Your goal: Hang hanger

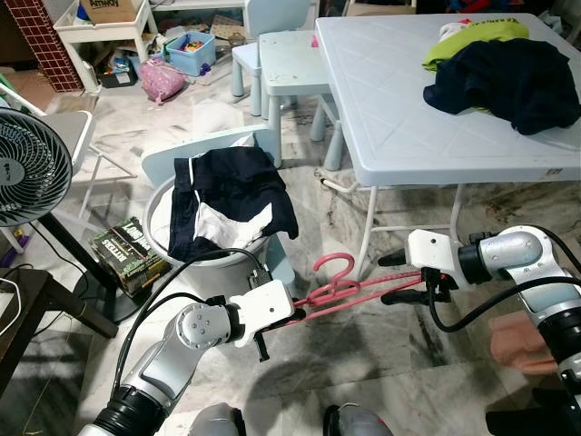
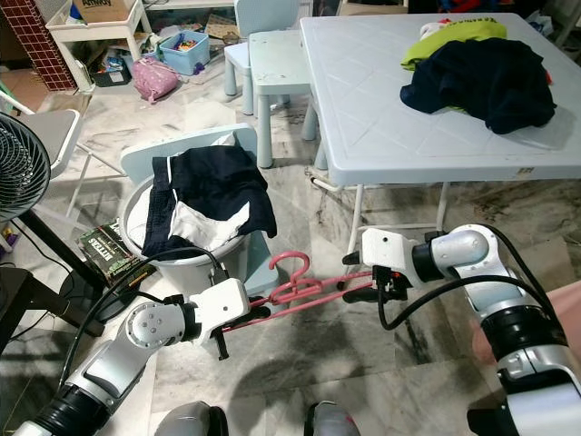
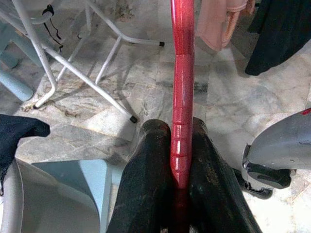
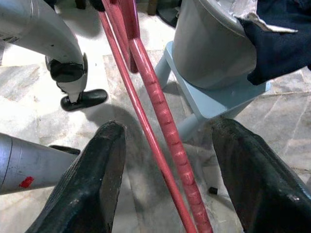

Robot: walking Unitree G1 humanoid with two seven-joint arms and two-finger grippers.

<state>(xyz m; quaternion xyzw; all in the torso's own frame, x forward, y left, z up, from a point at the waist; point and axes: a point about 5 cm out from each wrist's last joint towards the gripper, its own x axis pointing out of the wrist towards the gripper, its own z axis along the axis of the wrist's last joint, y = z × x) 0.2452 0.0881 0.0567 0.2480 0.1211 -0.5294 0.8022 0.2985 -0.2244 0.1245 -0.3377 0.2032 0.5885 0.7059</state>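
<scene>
1. Nearest to us, our left gripper (image 1: 263, 329) has its two black fingers (image 3: 146, 184) pressed together on one end of the pink-red plastic hanger (image 1: 349, 289); the left wrist view shows the bar pinched tight between them.
2. The hanger lies roughly level in the air between both arms, low above the marble floor (image 1: 363, 363), hook (image 1: 334, 268) curling upward toward the stool.
3. Our right gripper (image 1: 401, 277) sits at the hanger's other end with jaws apart; the right wrist view shows both bars running through the gap between the fingers (image 4: 92, 179), touching neither.
4. Step, as we judge it: a hand-over or two-hand re-grip, with hanging not yet begun.
5. Next move likely calls for the right fingers to back away from the bars, and the left to keep their hold, so the hook stays free and upward.
6. Just behind the hanger: a pale blue stool (image 1: 272, 263) carrying a white tub (image 1: 159, 218) with dark shorts (image 1: 231, 195) draped over it.
7. Left of that, a standing fan (image 1: 27, 168) and a printed cardboard box (image 1: 127, 250).
8. Farther back, the white folding table (image 1: 399, 109) holds a dark garment (image 1: 508, 82) and a yellow-green one (image 1: 472, 36).
9. We spot no rail or rod to hang on, so finding one is still open.
</scene>
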